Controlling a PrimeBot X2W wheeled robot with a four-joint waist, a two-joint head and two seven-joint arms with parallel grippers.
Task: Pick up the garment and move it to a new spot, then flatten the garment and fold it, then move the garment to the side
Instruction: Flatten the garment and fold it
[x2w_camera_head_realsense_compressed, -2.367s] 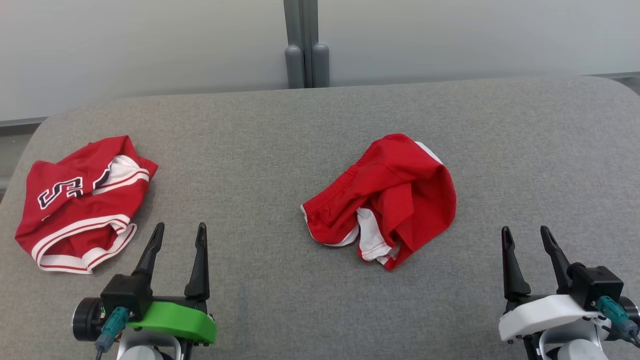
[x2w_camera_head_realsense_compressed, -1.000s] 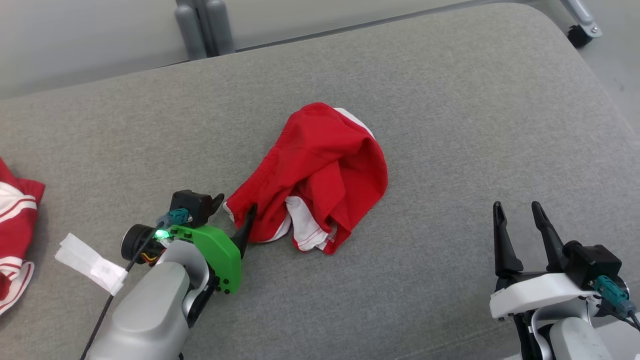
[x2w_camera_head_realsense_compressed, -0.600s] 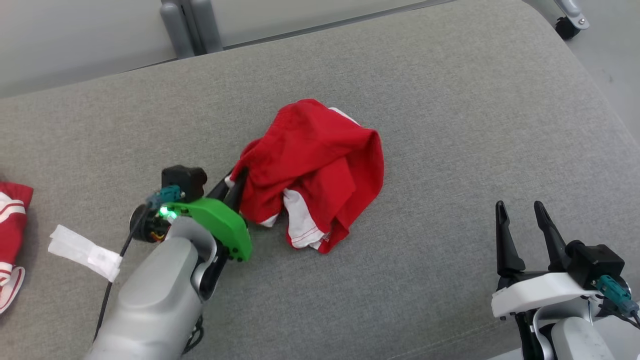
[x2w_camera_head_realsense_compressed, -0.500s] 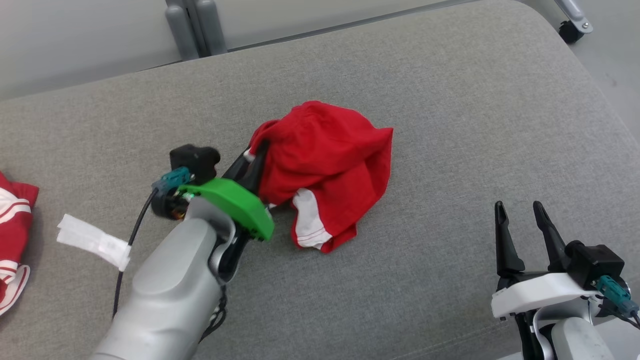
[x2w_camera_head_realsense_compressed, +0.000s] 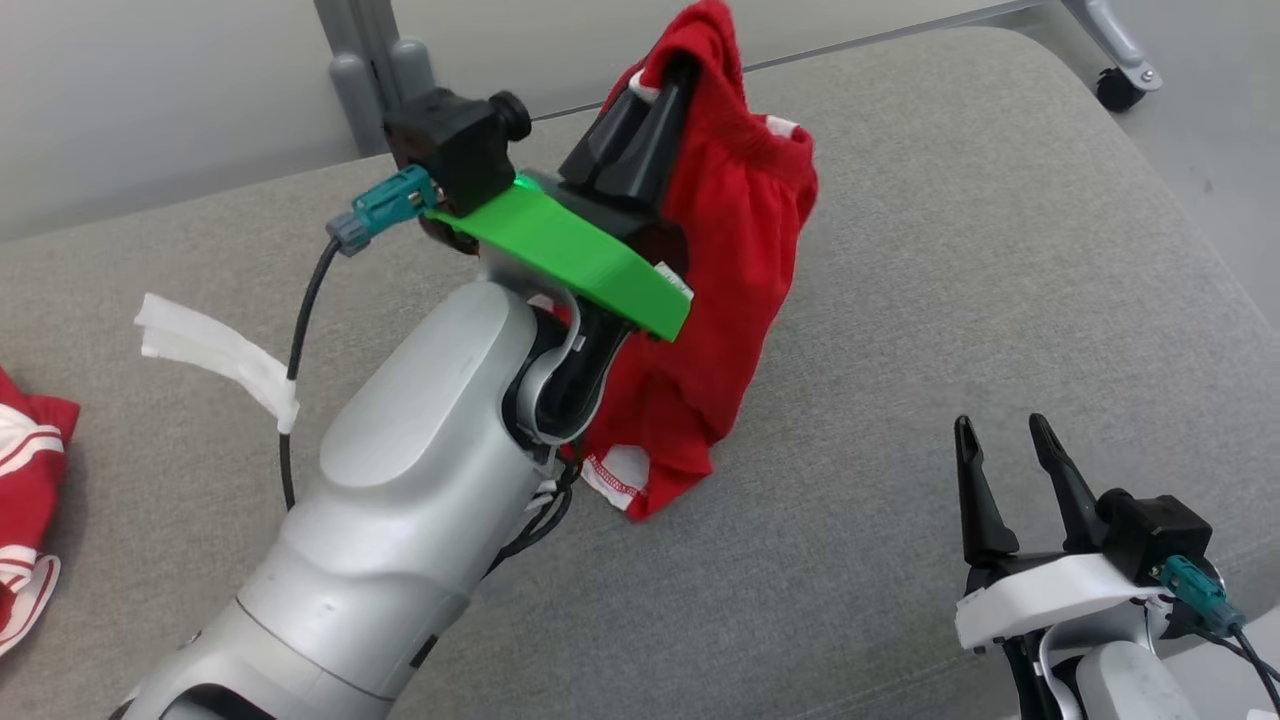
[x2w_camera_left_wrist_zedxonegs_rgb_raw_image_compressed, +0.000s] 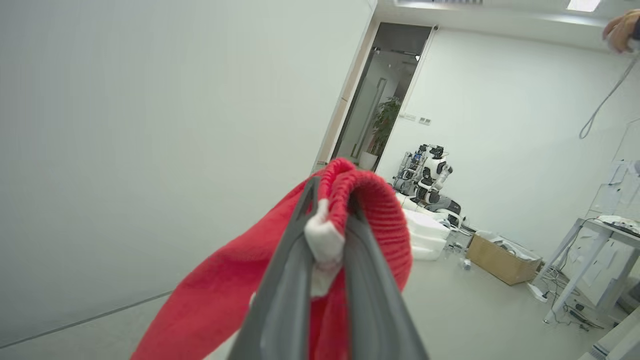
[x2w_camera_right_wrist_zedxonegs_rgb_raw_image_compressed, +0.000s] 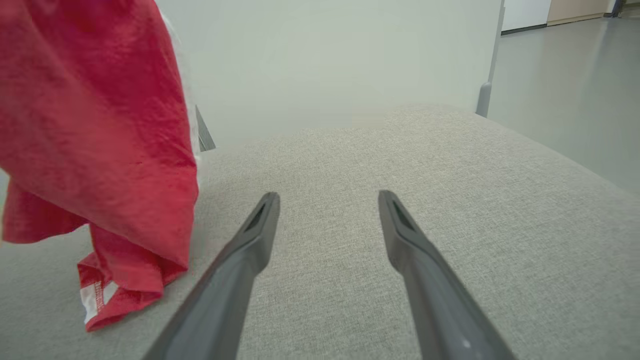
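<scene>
Red garment (x2w_camera_head_realsense_compressed: 750, 240) with white trim, hanging over the middle of the grey cushion (x2w_camera_head_realsense_compressed: 950, 250), lower hem resting on it, waistband pinched in the closed left gripper (x2w_camera_head_realsense_compressed: 668, 72) at 12 o'clock, right gripper (x2w_camera_head_realsense_compressed: 1000, 428) spread wide, holding nothing, at 5 o'clock, second red-and-white garment (x2w_camera_head_realsense_compressed: 25, 470) at 9 o'clock, white tape tag (x2w_camera_head_realsense_compressed: 210, 345) on the left arm's cable.

Left gripper (x2w_camera_head_realsense_compressed: 672, 72), dark-fingered on green bracket, raised, fingers clamped on red fabric garment (x2w_camera_head_realsense_compressed: 745, 260); right gripper (x2w_camera_head_realsense_compressed: 1000, 428) low, fingers spread apart.
</scene>
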